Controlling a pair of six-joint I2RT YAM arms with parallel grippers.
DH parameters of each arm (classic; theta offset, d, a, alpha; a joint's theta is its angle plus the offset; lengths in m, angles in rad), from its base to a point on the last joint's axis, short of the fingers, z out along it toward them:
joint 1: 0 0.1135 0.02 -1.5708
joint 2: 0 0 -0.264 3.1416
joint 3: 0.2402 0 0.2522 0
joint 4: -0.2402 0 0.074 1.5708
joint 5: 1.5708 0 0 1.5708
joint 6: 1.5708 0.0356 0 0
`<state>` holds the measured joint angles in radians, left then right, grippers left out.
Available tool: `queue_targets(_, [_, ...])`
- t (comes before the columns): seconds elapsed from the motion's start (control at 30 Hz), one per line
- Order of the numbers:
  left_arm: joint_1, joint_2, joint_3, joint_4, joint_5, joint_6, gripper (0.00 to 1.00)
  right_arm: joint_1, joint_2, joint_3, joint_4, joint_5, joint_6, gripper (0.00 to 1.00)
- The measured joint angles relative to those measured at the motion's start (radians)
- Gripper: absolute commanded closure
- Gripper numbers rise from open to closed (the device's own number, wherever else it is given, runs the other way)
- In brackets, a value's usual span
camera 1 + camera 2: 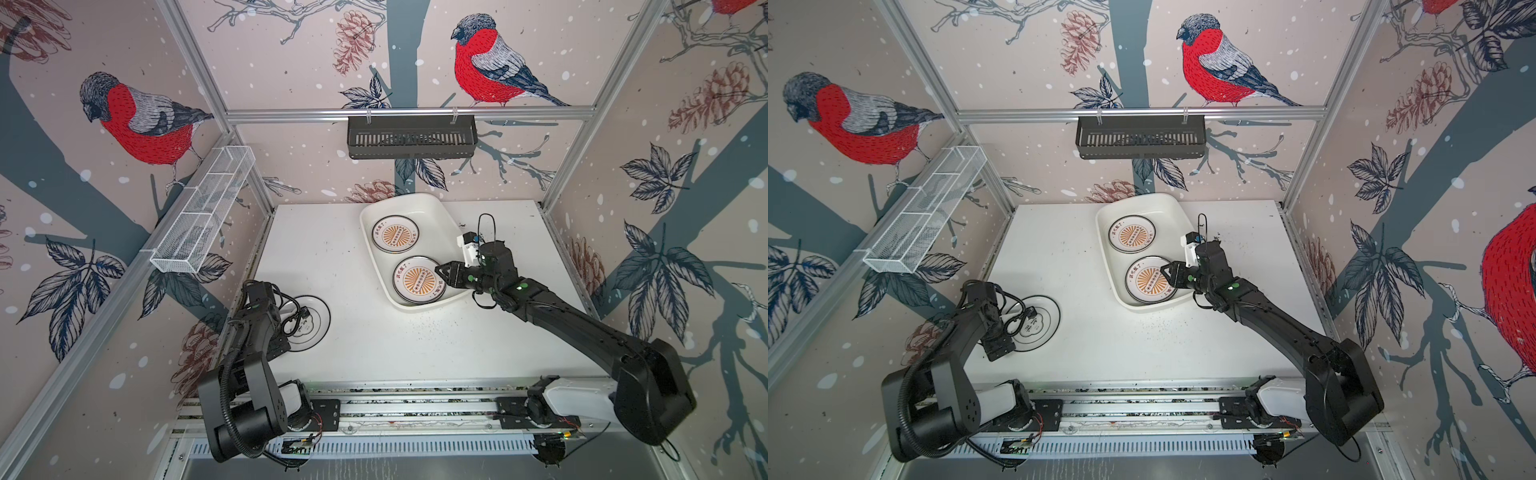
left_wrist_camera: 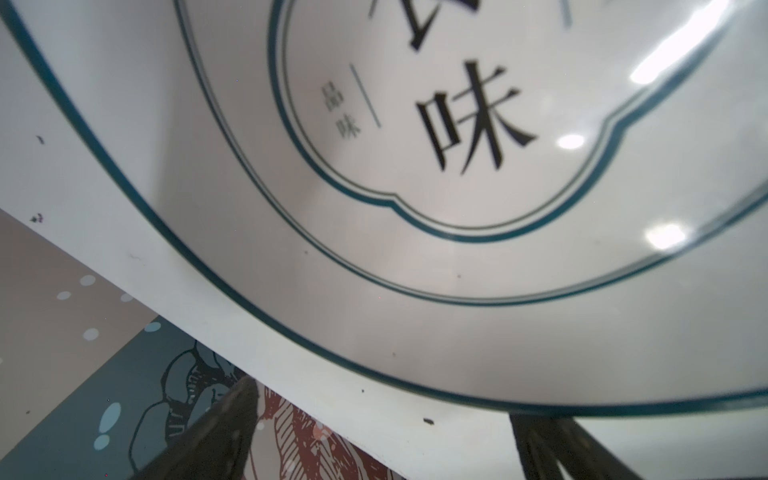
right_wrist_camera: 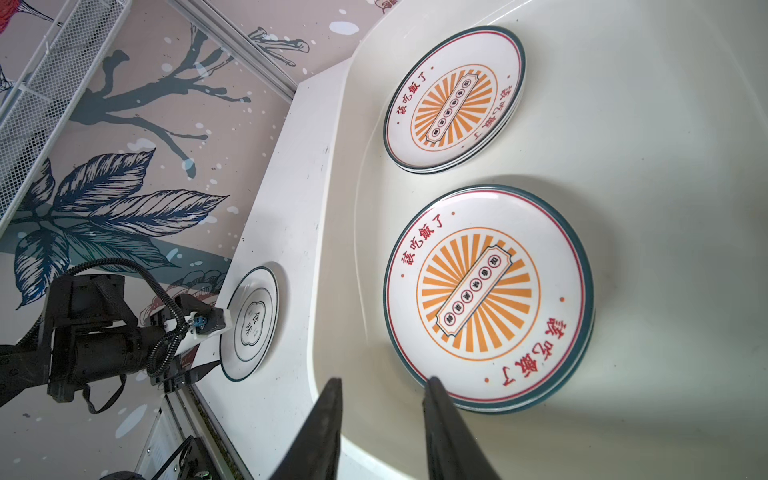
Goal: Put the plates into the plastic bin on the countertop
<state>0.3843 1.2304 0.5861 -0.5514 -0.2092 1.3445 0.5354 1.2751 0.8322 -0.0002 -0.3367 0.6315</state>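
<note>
The plastic bin (image 1: pixel 432 208) sits at the back of the countertop (image 1: pixel 374 353). Two stacks of plates lie in it, each topped by an orange sunburst: a far stack (image 1: pixel 395 234) (image 3: pixel 455 99) and a near stack (image 1: pixel 419 279) (image 3: pixel 488 299). My right gripper (image 1: pixel 440 275) (image 3: pixel 384 380) hovers open and empty over the bin's near wall, one fingertip at the near stack's rim. A thin-rimmed plate with a central emblem (image 1: pixel 309 322) (image 2: pixel 415 166) lies at the countertop's left edge. My left gripper (image 1: pixel 277 347) (image 2: pixel 386 403) stands wide open at that plate's rim, one finger off the table edge.
A black slotted rack (image 1: pixel 411 137) hangs on the back wall. A white wire-mesh basket (image 1: pixel 203 212) hangs on the left wall. Aluminium rails (image 1: pixel 415 409) carrying both arm bases run along the front. Small dark specks (image 1: pixel 419 322) are scattered in front of the bin.
</note>
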Motion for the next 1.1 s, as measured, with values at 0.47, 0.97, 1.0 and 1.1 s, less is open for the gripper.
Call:
queue_targets(0.47, [-0.023, 0.151, 0.153, 0.021, 0.145, -0.137, 0.03, 0.005, -0.008, 0.001, 0.000, 0.008, 0.001, 0.65])
queue_targets(0.97, [-0.164, 0.238, 0.254, 0.009, 0.279, -0.353, 0.03, 0.006, -0.045, -0.015, -0.014, 0.029, 0.014, 0.65])
queue_targets(1.0, [-0.164, 0.240, 0.264, 0.008, 0.290, -0.361, 0.03, 0.006, -0.047, -0.017, -0.015, 0.030, 0.019, 0.65])
queue_targets(1.1, [-0.165, 0.241, 0.279, 0.007, 0.315, -0.387, 0.03, 0.006, -0.058, -0.021, -0.017, 0.030, 0.019, 0.65])
